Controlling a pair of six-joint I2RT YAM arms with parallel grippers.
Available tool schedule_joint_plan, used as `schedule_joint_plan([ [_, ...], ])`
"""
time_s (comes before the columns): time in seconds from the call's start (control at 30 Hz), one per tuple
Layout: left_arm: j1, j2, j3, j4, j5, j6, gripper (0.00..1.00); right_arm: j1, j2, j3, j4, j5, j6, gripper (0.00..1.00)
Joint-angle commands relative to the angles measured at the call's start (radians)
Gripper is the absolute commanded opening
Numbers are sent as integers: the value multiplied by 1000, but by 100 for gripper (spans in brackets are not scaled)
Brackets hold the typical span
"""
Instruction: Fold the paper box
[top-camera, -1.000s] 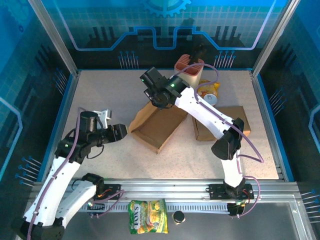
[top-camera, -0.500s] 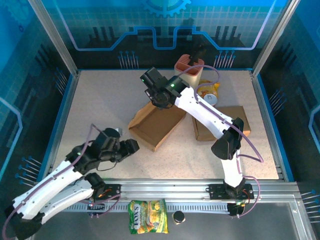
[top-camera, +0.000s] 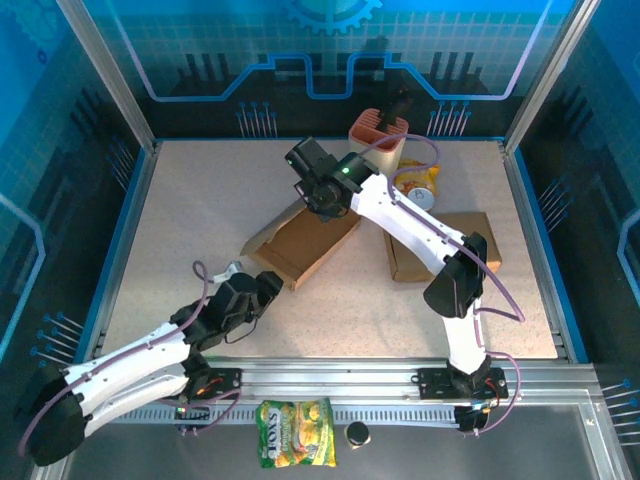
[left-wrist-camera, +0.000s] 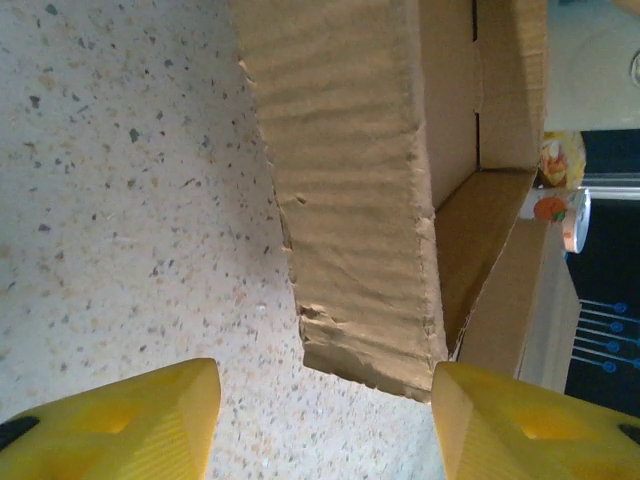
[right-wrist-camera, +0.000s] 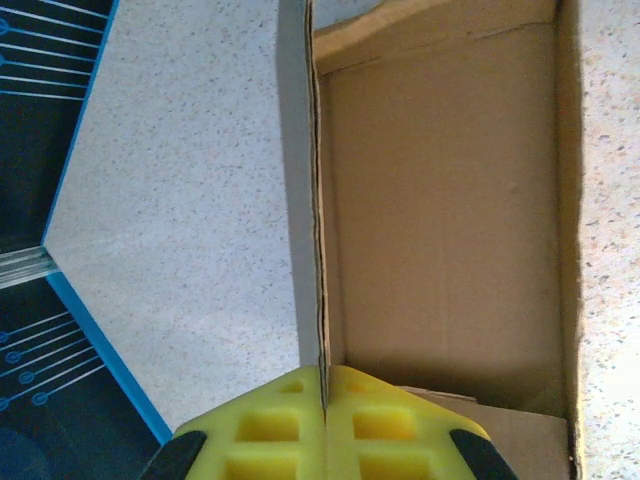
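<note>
A pale speckled surface (top-camera: 200, 200) is fenced on the far, left and right sides by blue translucent panels (top-camera: 450, 40) printed with circuit lines. The panels are framed by aluminium posts (top-camera: 105, 75). A metal rail (top-camera: 340, 378) runs along the near edge.

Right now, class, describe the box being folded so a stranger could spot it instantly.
On the speckled table, look to the centre. There lies the open cardboard box, one wall pinched by the right gripper; the other cardboard box, to its right, is closed.
</note>
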Motion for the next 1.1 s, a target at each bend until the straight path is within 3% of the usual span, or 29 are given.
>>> schedule_joint_plan([
  [0.0, 1, 9, -31, 177, -61, -1, 58, -14, -17, -14, -22, -14, 16, 0],
  [0.37, 191, 83, -54, 276, 144, 77, 59, -3, 25, 50, -114, -21, 23, 0],
  [0.7, 200, 211, 2, 277, 169, 107, 55, 2, 19, 53, -126, -18, 30, 0],
  [0.87, 201, 235, 11, 202, 176, 137, 41, 2, 15, 58, -128, -18, 11, 0],
  [0.97, 206, 255, 10, 173, 182, 159, 28, 3, 14, 52, -122, -27, -6, 0],
  [1.07, 219, 291, 15, 168, 209, 181, 16, 3, 7, 28, -82, -40, -57, 9],
])
